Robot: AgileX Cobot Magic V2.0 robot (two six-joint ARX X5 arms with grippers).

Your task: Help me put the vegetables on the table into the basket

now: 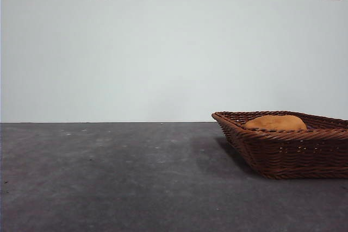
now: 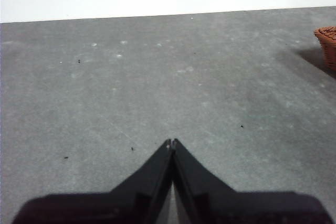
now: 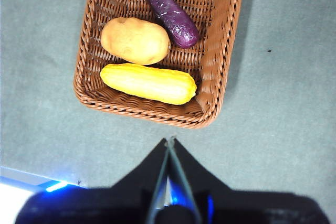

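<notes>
Right claw closed, basket holding vegetables

All three vegetables are held in the brown wicker basket on the grey table. The corn cob lies beside the tuber; the purple eggplant is angled alongside.

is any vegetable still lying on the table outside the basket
No, the right wrist view shows the corn cob, tuber and eggplant all inside the basket.
</notes>
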